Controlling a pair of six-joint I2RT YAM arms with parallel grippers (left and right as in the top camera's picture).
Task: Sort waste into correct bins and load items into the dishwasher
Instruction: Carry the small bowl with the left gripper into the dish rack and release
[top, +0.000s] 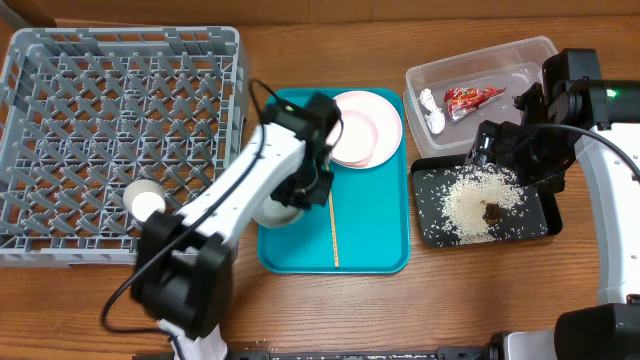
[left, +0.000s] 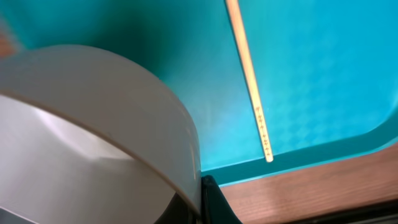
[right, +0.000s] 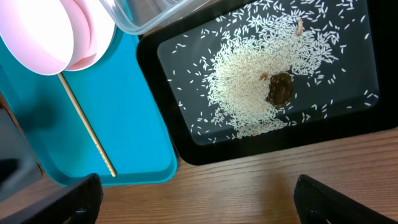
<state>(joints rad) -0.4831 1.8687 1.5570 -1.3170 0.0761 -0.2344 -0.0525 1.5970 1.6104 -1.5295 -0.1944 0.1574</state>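
My left gripper (top: 303, 188) is shut on the rim of the light grey bowl (top: 277, 211), which is held up over the near left of the teal tray (top: 375, 245). In the left wrist view the bowl wall (left: 93, 124) is pinched between the fingers (left: 200, 190). The thin wooden stick (top: 333, 225) lies on the tray and also shows in the left wrist view (left: 252, 87). The pale pinkish bowl (top: 352, 132) sits on the white plate (top: 388, 112). A white cup (top: 146, 201) lies in the grey dish rack (top: 120, 60). My right gripper (right: 205, 208) is open and empty, over the black tray (top: 540, 228).
The black tray holds rice (right: 242, 81) and a brown scrap (right: 280, 89). The clear tub (top: 520, 55) behind it holds the red-and-white wrapper (top: 470, 97) and a white tissue (top: 432, 110). Bare wood table (top: 450, 310) lies along the front.
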